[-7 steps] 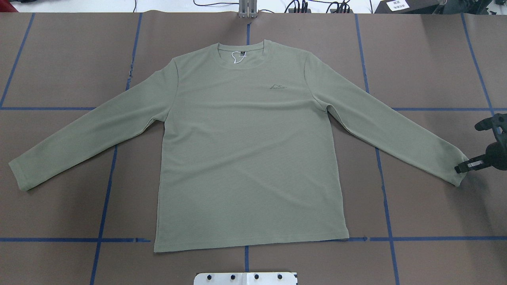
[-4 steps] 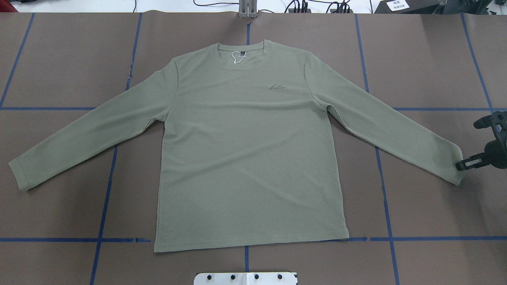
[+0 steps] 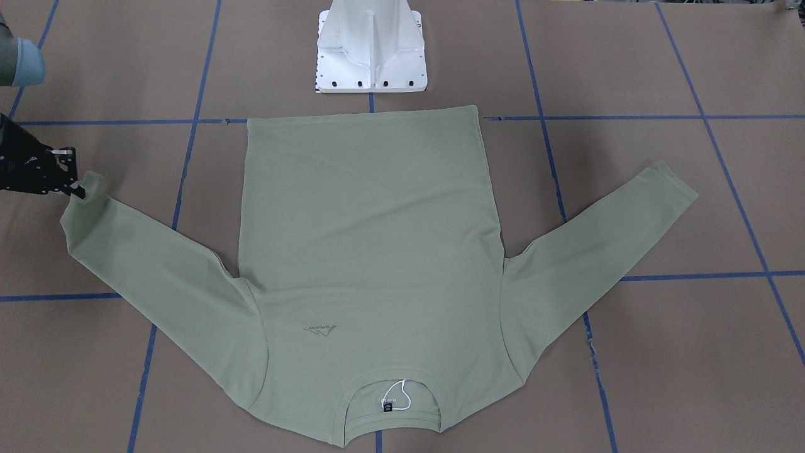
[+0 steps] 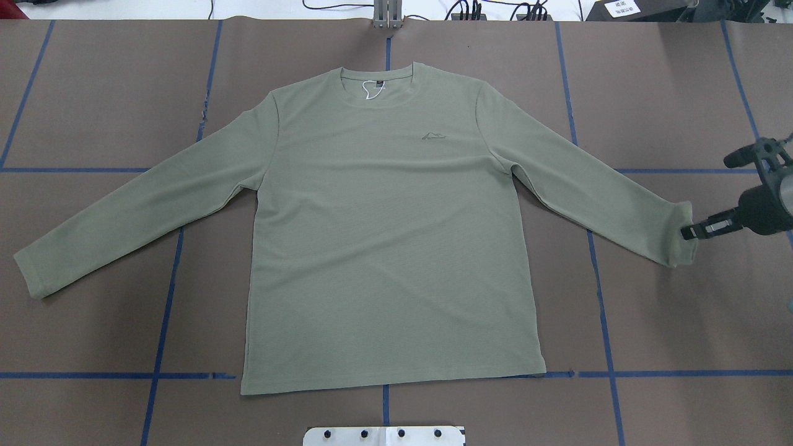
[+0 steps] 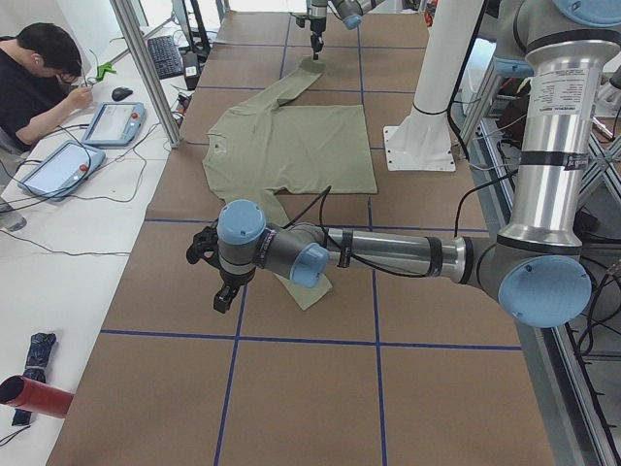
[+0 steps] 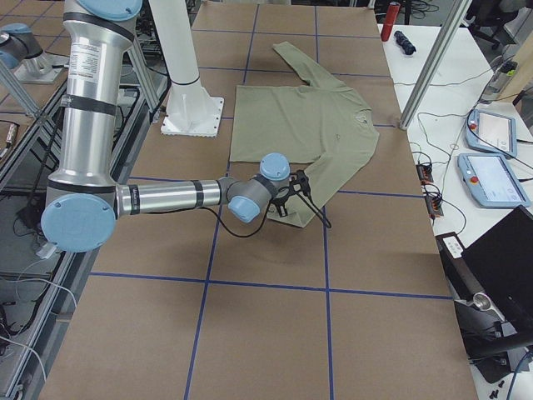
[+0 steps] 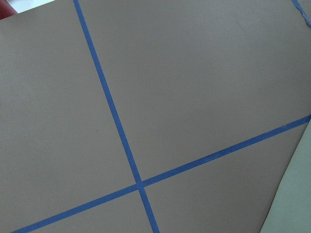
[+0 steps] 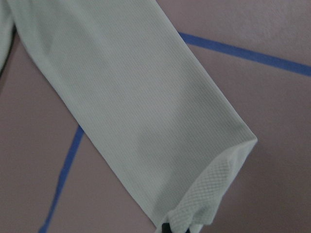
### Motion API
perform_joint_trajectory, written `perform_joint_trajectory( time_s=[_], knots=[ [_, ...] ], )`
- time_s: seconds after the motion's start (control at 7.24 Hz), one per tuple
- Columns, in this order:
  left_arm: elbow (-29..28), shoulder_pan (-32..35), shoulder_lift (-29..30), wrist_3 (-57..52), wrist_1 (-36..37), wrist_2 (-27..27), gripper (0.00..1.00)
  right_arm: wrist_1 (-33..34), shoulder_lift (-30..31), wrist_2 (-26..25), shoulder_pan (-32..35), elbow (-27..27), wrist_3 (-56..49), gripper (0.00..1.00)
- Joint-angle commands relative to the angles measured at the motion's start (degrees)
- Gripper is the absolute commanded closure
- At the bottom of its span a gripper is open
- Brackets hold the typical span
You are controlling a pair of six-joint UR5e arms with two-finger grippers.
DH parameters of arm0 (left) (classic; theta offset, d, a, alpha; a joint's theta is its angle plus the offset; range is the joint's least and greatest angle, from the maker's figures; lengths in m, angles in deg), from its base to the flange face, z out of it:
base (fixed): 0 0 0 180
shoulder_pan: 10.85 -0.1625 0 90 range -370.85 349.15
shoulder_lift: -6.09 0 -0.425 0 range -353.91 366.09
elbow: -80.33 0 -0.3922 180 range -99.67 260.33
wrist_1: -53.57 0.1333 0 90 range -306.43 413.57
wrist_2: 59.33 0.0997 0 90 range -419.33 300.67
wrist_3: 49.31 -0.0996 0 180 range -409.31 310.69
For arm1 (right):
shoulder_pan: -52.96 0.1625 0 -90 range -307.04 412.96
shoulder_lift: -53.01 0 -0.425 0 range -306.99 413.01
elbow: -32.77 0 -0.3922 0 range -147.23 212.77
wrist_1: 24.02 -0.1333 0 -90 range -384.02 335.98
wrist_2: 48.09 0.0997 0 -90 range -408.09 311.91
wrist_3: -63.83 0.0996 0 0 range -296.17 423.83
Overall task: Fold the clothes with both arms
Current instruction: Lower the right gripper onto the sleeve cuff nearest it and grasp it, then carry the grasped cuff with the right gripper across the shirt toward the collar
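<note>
The sage-green long-sleeved shirt [image 4: 384, 248] lies flat and face up on the brown table, collar away from the robot, both sleeves spread out. My right gripper [image 4: 689, 233] is shut on the cuff of the sleeve on my right side, and the cuff [image 8: 209, 194] is pinched and raised a little off the table. The front-facing view shows the same gripper [image 3: 77, 189] at that sleeve's end. My left gripper [image 5: 222, 299] appears only in the exterior left view, hanging over bare table beside the other sleeve's cuff [image 5: 312, 291]; I cannot tell whether it is open or shut.
The white pedestal base [image 3: 371, 50] stands just behind the shirt's hem. Blue tape lines [image 7: 124, 145] cross the brown table cover. A person [image 5: 39, 78] sits at a side table with tablets, beyond the shirt's collar side.
My right gripper has moved inward and away from the robot with the cuff in it, so the end of that sleeve has shifted toward the shirt's body. The rest of the shirt has not moved.
</note>
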State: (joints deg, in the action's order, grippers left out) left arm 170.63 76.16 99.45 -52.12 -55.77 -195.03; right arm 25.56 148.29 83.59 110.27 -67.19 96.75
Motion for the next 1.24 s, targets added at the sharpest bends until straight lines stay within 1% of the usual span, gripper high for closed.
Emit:
perform_joint_trajectory(
  time_s=[0.0,0.14,0.28,0.41,0.69,0.83,0.97,1.11],
  knots=[
    [-0.47,0.00,0.50,0.00,0.00,0.00,0.00,14.92,-14.87,0.51,0.60,-0.24,0.04,1.00],
    [-0.47,0.00,0.68,0.00,0.00,0.00,0.00,24.41,-23.48,0.34,0.78,0.29,0.13,1.00],
    [-0.30,0.00,0.77,0.09,0.09,0.00,0.00,30.60,-30.87,0.34,0.52,2.03,1.26,1.00],
    [-0.30,0.00,0.77,0.09,0.09,0.00,0.00,30.84,-37.21,0.16,-0.18,6.66,4.32,1.00],
    [-0.12,0.00,0.77,0.09,0.44,0.00,0.00,30.49,-52.32,-0.45,-2.98,19.83,6.37,1.00],
    [-0.12,0.00,0.77,0.09,0.44,0.00,0.00,30.49,-58.83,-1.76,-4.21,24.85,6.37,1.00],
    [-0.47,0.00,0.77,0.09,0.36,0.00,0.00,30.49,-64.47,-3.51,-5.97,28.64,6.37,1.00],
    [-0.73,0.00,0.77,0.09,0.35,0.00,0.00,30.40,-70.35,-6.84,-9.46,32.68,6.37,1.00]
  ],
)
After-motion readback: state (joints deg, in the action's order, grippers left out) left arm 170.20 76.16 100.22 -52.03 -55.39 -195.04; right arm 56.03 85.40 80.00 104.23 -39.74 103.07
